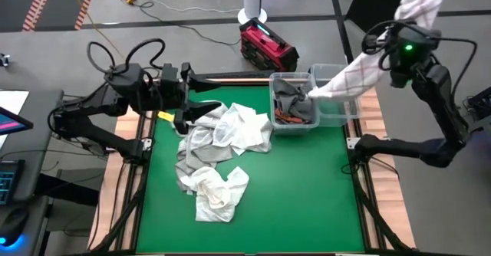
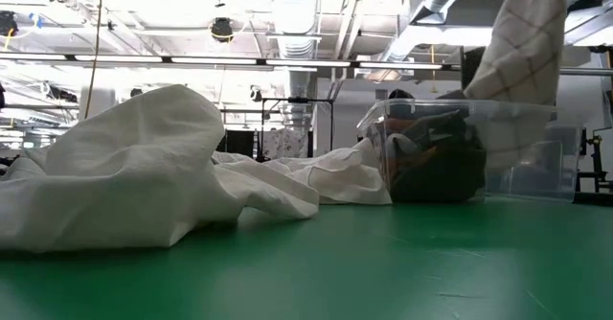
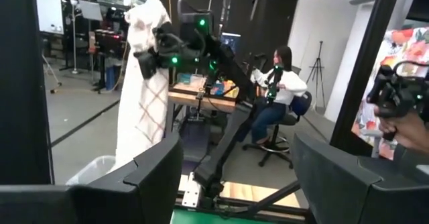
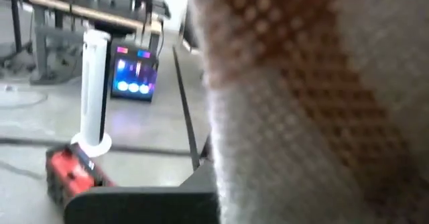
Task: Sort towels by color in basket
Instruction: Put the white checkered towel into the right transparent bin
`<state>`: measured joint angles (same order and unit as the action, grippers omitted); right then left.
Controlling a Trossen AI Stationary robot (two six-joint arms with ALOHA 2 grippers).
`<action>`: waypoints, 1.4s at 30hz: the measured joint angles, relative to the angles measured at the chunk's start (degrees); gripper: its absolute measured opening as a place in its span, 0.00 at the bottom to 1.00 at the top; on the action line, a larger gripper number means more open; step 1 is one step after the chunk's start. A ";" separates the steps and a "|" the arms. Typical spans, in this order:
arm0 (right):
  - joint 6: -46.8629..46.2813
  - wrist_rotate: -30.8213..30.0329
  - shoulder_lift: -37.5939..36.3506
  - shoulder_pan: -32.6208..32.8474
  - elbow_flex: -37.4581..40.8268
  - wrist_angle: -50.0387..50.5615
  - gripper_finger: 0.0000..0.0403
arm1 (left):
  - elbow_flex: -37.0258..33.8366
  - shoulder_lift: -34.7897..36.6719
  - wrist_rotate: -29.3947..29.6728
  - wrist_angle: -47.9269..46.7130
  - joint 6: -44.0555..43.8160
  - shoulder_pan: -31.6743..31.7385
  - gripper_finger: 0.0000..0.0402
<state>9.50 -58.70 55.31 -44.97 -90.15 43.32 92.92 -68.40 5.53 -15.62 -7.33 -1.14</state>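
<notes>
Right gripper (image 1: 406,27) clenched on checked towel (image 1: 360,68), lifted high beyond table's right rear corner so cloth hangs free, tail trailing into clear basket (image 1: 337,112) – likely drop into emptier right compartment; left compartment holds dark grey and rust-orange towels (image 1: 291,106)

Left gripper (image 1: 201,99) spread, empty, waiting over white pile (image 1: 222,137) on green mat (image 1: 307,195)

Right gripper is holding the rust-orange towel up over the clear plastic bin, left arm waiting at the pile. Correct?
Not quite. The high view shows the right gripper holding the white towel with thin red check lines, not the rust-orange towel, which lies in the clear plastic bin. The left gripper does wait at the pile of white towels.
</notes>
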 joint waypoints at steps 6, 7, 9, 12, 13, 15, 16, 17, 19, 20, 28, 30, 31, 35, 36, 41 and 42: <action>19.84 5.62 -0.35 0.94 0.00 -15.69 0.07 | 0.00 0.15 -0.01 -2.44 -0.85 0.02 0.66; 22.98 9.65 -0.37 1.39 -0.01 -17.41 0.08 | 0.00 0.16 -0.01 -2.97 -0.84 0.02 0.66; 27.35 18.88 -0.26 1.94 -0.04 -17.90 0.08 | 0.00 0.22 -0.05 -3.71 -0.84 -0.01 0.66; 30.41 22.85 0.64 0.94 -0.04 -14.79 0.08 | 0.00 0.22 -0.05 -4.59 -0.84 -0.01 0.66; 29.49 22.06 1.09 0.32 -0.04 -12.47 0.08 | 0.00 0.21 -0.05 -4.59 -0.85 0.01 0.66; 24.35 21.49 2.12 -1.06 -0.04 -6.69 0.07 | 0.00 0.20 -0.05 -4.57 -0.84 -0.01 0.66; 21.21 21.51 2.64 -1.59 0.02 -3.79 0.08 | 0.00 0.22 -0.05 -4.49 -0.84 -0.01 0.66; 17.90 21.31 3.25 -2.28 0.02 -0.81 0.08 | 0.00 0.22 -0.05 -4.44 -0.84 -0.01 0.66; 12.28 21.04 4.07 -3.15 0.02 3.53 0.08 | 0.00 0.22 -0.05 -4.43 -0.84 -0.01 0.66; 10.82 20.81 4.23 -3.18 0.02 4.40 0.08 | 0.00 0.22 -0.05 -4.43 -0.75 -0.01 0.66; 5.75 36.57 1.09 -0.61 0.02 1.26 0.08 | 0.00 0.22 -0.05 -4.41 -0.44 -0.01 0.66; 4.56 44.21 0.31 -0.58 0.00 1.03 0.08 | 0.00 0.22 -0.05 -4.39 -0.42 -0.01 0.66; 3.26 46.28 0.31 -0.54 0.00 1.24 0.08 | 0.00 0.22 -0.05 -4.39 -0.42 0.00 0.66; 0.89 49.69 2.10 0.18 -0.09 8.20 0.08 | 0.00 0.22 -0.05 -4.39 -0.42 0.00 0.66; 0.11 49.78 2.81 0.42 -0.08 10.46 0.08 | 0.00 0.22 -0.05 -4.39 -0.44 -0.01 0.66; -2.01 49.59 5.36 0.79 0.05 18.80 0.07 | 0.00 0.22 -0.05 -4.39 -0.56 -0.01 0.66; -2.03 49.32 5.71 0.69 0.00 19.38 0.07 | 0.00 0.22 -0.06 -4.39 -0.68 -0.01 0.66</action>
<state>7.46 -9.38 61.01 -44.28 -90.15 62.69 92.92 -68.18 5.46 -20.01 -8.01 -1.15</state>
